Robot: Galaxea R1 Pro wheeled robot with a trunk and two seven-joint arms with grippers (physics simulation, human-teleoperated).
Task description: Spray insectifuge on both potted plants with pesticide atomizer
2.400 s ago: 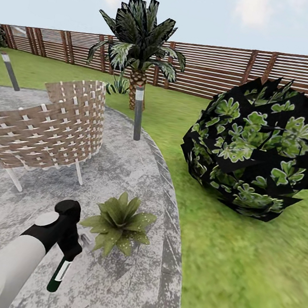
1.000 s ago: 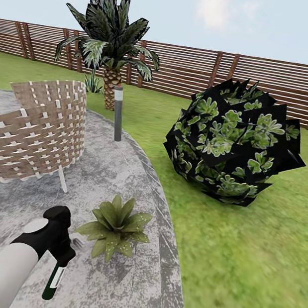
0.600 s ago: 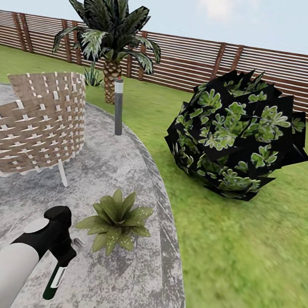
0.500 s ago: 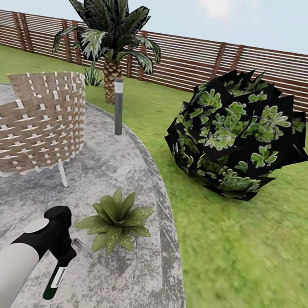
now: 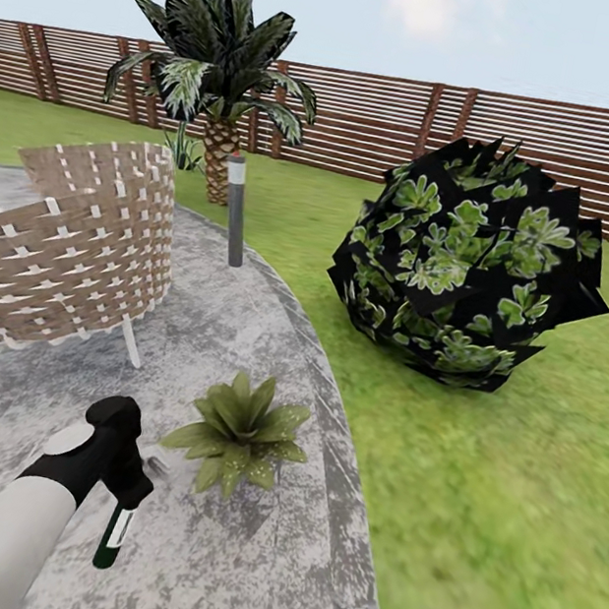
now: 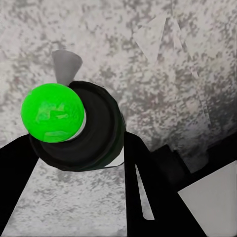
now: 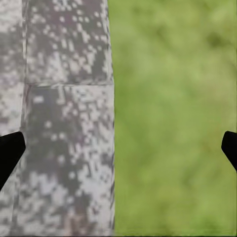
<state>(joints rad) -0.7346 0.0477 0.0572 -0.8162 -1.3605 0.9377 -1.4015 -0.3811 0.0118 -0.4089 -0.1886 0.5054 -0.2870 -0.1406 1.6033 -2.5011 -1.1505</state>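
Note:
My left gripper (image 5: pixel 124 501) is shut on the pesticide atomizer (image 5: pixel 114 537), a slim dark bottle with a white label that hangs base down over the stone patio (image 5: pixel 51 380). The left wrist view looks at the atomizer (image 6: pixel 94 136) end-on, its bright green top (image 6: pixel 52 112) between the black fingers (image 6: pixel 143 173). One potted plant (image 5: pixel 241 428), a low rosette of pointed green leaves, sits on the patio just right of the bottle, near the patio's edge. The second potted plant is out of view. My right gripper (image 7: pixel 118 148) is open over the patio edge and lawn, holding nothing.
A woven wicker chair (image 5: pixel 64 252) stands on the patio at the left. A grey bollard lamp (image 5: pixel 234 210) stands at the patio rim, with a palm (image 5: pixel 224 51) behind it. A big round dark bush (image 5: pixel 465 273) sits on the lawn (image 5: pixel 510 501) at the right. A slatted fence (image 5: pixel 531 150) closes the back.
The whole view has swung right and settled, so the camera moved. The left gripper still holds the atomizer beside the same plant and sits slightly higher in the picture.

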